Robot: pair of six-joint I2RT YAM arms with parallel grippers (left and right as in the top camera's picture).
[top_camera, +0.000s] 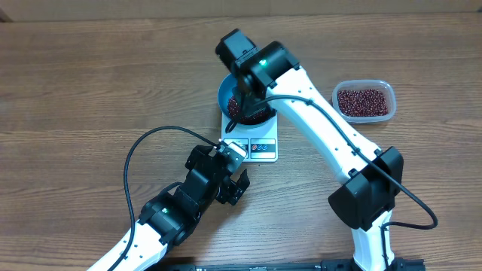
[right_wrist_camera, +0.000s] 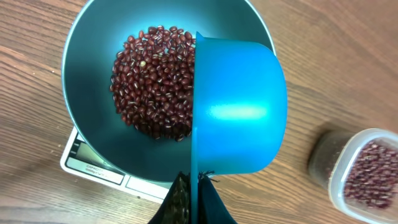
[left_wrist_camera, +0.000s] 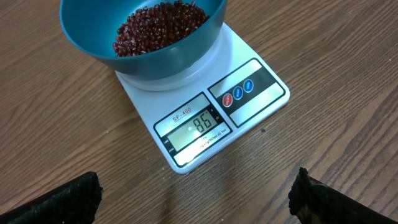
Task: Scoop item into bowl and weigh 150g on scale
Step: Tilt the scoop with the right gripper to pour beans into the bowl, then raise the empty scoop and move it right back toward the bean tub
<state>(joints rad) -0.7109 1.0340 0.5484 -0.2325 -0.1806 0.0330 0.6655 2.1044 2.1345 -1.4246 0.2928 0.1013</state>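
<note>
Two robot arms work a weighing job on a wooden table (top_camera: 75, 75), and the pouring step is in hand. The right gripper (right_wrist_camera: 193, 200), clamped tight on the handle of a small blue scoop (right_wrist_camera: 239, 118), holds the scoop tipped on its side over the teal bowl (right_wrist_camera: 87, 93), mouth turned towards the heap; its inside cannot be seen from here. The beans (right_wrist_camera: 155, 87) lie in a loose dark red-brown pile at the bottom of the bowl, which sits on the white scale (left_wrist_camera: 143, 93) and overhangs it. The display (left_wrist_camera: 194, 127) reads 86, so by that figure the load looks a little over half of the target. The left gripper (left_wrist_camera: 196, 199) hangs just in front of the scale with its jaws spread wide and nothing between them, seemingly there to watch the reading. More beans wait in a clear plastic tub (right_wrist_camera: 333, 180) off to the right arm's side, apart from the scale. The next move probably calls for a return to that tub for another scoop, then smaller, gentler tips as the figure nears the mark, since an overshoot would mean taking beans back out.
</note>
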